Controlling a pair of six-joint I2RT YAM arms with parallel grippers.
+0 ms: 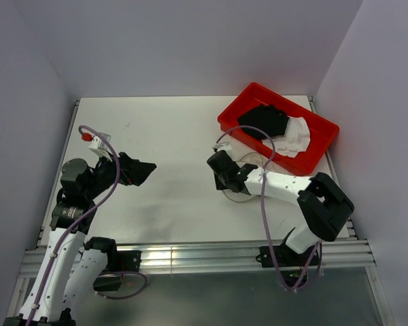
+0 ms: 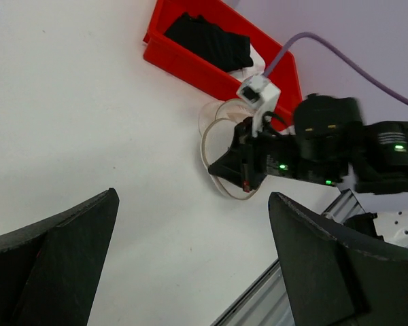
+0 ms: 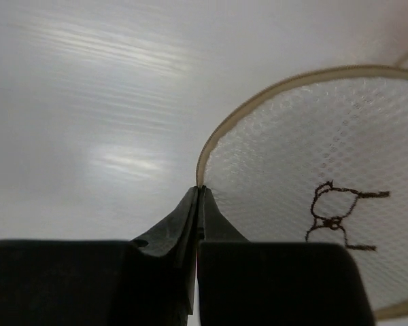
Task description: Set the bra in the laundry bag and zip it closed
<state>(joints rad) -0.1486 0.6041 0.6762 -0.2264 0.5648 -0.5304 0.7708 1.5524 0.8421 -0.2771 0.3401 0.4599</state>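
The laundry bag lies flat on the table, a translucent mesh disc with a tan rim. My right gripper is shut on that rim; in the right wrist view its fingertips pinch the tan edge of the bag. The bra is white fabric in the red tray, beside a black cloth. My left gripper is open and empty above the table's left side. In the left wrist view it faces the bag and the right gripper.
The red tray stands at the back right, just behind the bag; it also shows in the left wrist view. A dark stitched figure marks the mesh. White walls enclose the table; a metal rail runs along the near edge.
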